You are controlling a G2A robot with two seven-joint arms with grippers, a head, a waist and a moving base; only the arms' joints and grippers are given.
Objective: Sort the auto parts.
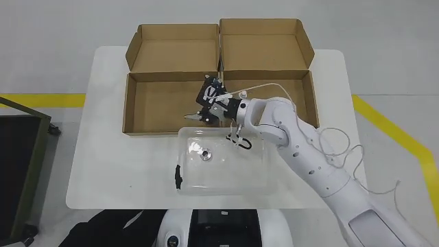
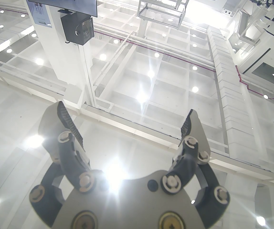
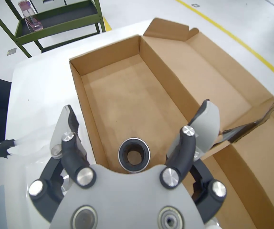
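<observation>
My right gripper (image 1: 197,116) (image 3: 138,113) hangs open over the right part of the left cardboard box (image 1: 154,106) (image 3: 127,89). A black ring with a metal rim (image 3: 134,154) lies on that box's floor close to the near wall, below the spread fingers and apart from them. A clear plastic tray (image 1: 226,182) at the table's front holds a round metal part (image 1: 204,155). My left gripper (image 2: 125,113) is open, holds nothing and points up at the ceiling.
A second open cardboard box (image 1: 302,96) (image 3: 258,158) stands right of the first, both with lids folded back. A small black piece (image 1: 178,177) sits at the tray's left edge. A green shelf rack (image 3: 55,17) stands on the floor beyond the table.
</observation>
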